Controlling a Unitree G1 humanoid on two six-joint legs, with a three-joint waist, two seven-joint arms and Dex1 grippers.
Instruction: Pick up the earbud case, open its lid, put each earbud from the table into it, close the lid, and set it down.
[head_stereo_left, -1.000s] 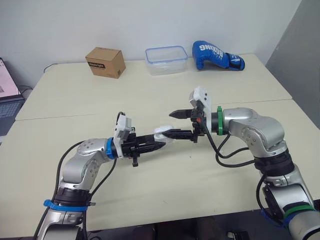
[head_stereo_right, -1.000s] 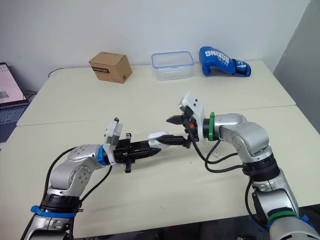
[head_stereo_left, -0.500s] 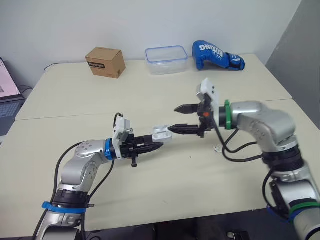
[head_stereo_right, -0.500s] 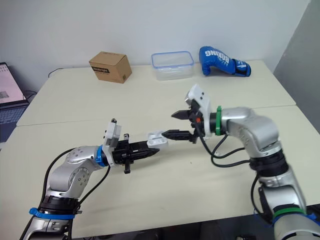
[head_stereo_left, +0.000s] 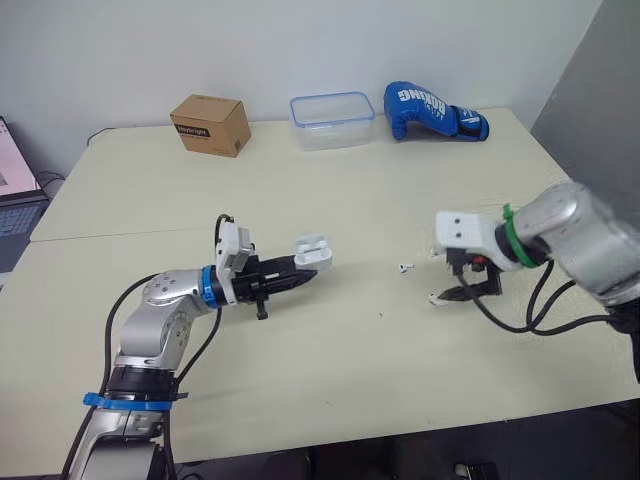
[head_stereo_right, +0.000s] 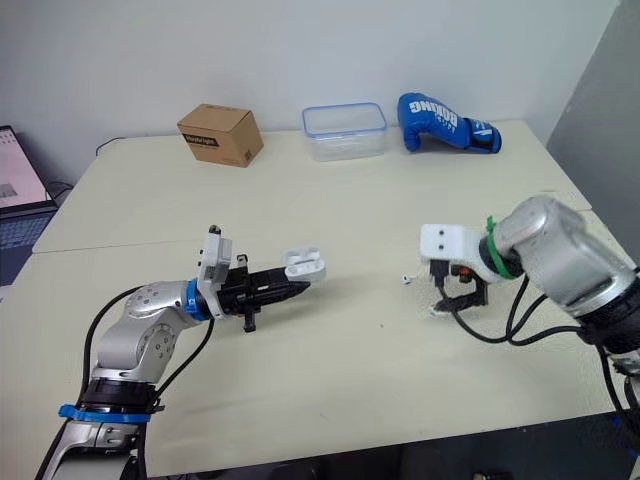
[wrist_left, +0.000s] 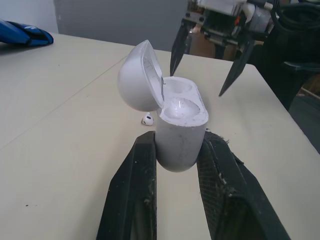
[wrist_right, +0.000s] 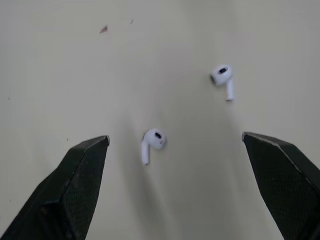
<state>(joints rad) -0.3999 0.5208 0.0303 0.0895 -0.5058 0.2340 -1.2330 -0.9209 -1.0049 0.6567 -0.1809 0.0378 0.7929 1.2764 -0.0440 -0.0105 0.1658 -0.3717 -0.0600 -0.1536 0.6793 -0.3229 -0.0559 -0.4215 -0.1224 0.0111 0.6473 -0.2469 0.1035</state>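
My left gripper (wrist_left: 178, 165) is shut on the white earbud case (wrist_left: 177, 127), held above the table with its lid flipped open and both sockets empty; the case (head_stereo_left: 312, 250) is left of centre in the head view. Two white earbuds lie on the table to the right: one (head_stereo_left: 404, 267) nearer the case, the other (head_stereo_left: 437, 298) under my right gripper (head_stereo_left: 464, 289). The right gripper points down over them, open, with one earbud (wrist_right: 151, 142) between its fingers and the other earbud (wrist_right: 223, 76) a little off to the side.
At the table's far edge stand a brown cardboard box (head_stereo_left: 211, 124), a clear plastic container (head_stereo_left: 332, 119) and a blue boxing glove (head_stereo_left: 432, 112). A laptop (head_stereo_left: 14, 180) sits off the left side. A seam (head_stereo_left: 300, 222) runs across the tabletop.
My right gripper left the case, swung right and turned down over the earbuds. The left gripper drew the opened case slightly back to the left.
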